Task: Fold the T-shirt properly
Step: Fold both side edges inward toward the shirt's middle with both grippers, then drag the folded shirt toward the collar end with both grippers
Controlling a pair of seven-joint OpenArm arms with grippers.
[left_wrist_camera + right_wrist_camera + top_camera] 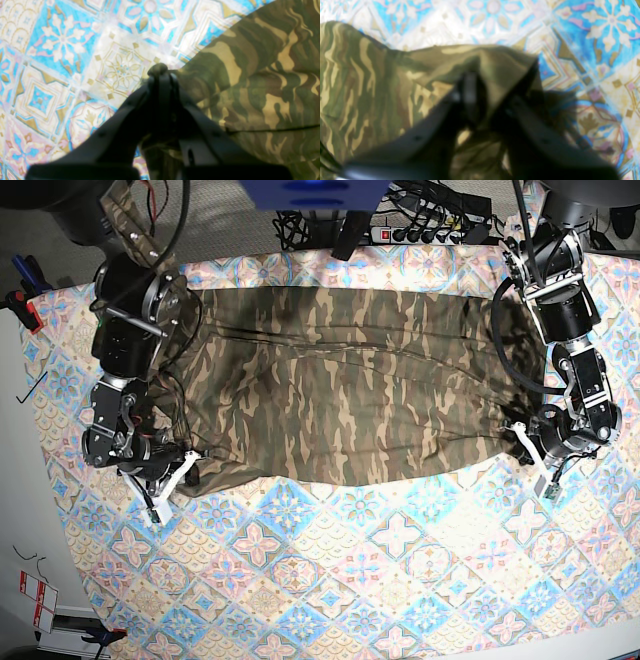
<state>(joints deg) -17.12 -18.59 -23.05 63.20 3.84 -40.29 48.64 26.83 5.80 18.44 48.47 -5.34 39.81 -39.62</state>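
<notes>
On a worktop (330, 580) covered with a pastel blue-and-pink tiled tablecloth (400, 540), a camouflage T-shirt (340, 385) lies spread wide between the robot's two arms, its near edge running roughly level from one gripper to the other. The left gripper (522, 436), on the right of the overhead view, has its jaws pressed together on the shirt's near corner; the wrist camera shows a small nub of cloth pinched at the tips, with the shirt's body spreading away to one side. The right gripper (188, 458), across the worktop, is closing on the opposite near corner, and its own camera shows camouflage cloth bunched up and draped over the jaws.

Ridges and ripples across the shirt's middle mark it as light, soft and limp, a cloth that will sag and crease wherever it is not supported and will likely drag on the tablecloth rather than slide cleanly. Corners and hems look the best places to hold, since they keep an edge straight when both sides rise together. Judged from this layout, the fold has not yet been made: the shirt is open at full width. Uneven lifting would probably skew the fold line, and a shallow pinch such as the left one appears to be could slip free.
</notes>
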